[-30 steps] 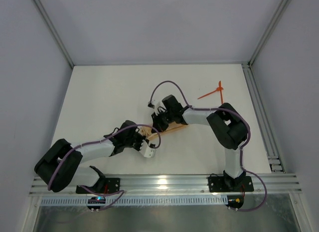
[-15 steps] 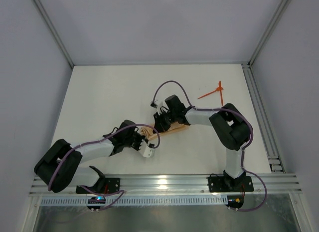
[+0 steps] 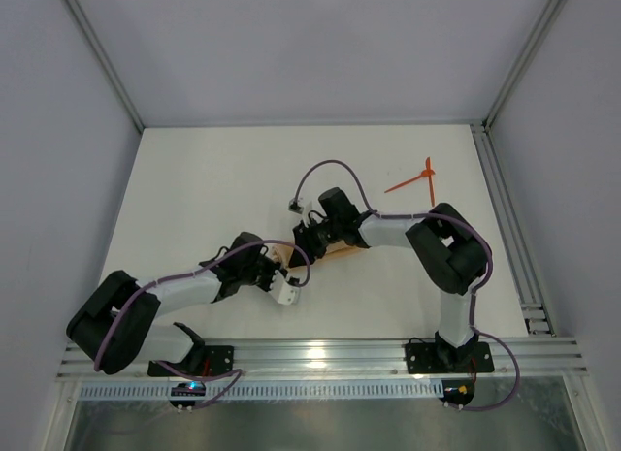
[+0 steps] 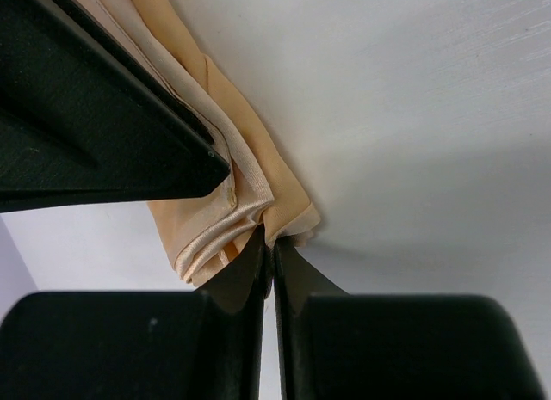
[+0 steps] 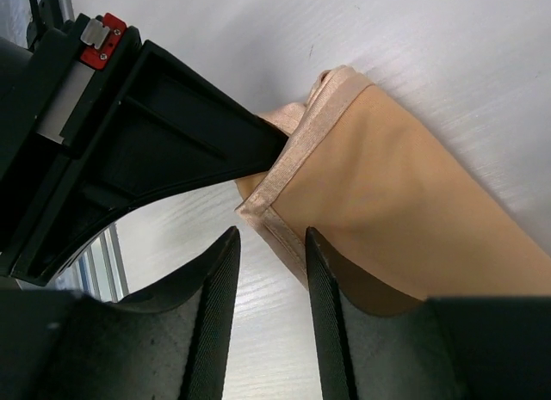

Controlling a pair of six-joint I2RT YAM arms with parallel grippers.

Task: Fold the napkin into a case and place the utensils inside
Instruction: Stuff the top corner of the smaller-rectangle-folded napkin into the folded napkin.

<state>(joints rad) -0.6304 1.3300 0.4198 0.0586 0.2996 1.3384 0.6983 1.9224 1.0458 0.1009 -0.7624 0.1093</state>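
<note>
The peach-orange napkin [image 3: 335,249] lies as a narrow folded strip on the table between both grippers. My left gripper [image 4: 274,238] is shut, its tips pinching a bunched corner of the napkin [image 4: 245,189]. My right gripper [image 5: 271,236] is open just off the napkin [image 5: 405,219], whose hemmed corner lies by its right finger, partly between the fingers. In the top view the left gripper [image 3: 283,272] and right gripper [image 3: 307,240] sit close together at the strip's left end. The two orange-red utensils [image 3: 415,181] lie crossed at the back right, far from both grippers.
The black body of the right gripper [image 4: 86,116] crowds the left wrist view, and the left gripper's finger [image 5: 155,133] crowds the right wrist view. White table [image 3: 213,189] spreads to the left and back. A metal rail [image 3: 514,238] runs along the right edge.
My right gripper's jaws have opened and released the napkin, and that arm has shifted slightly left. The left gripper has stayed pinched on the napkin's corner.
</note>
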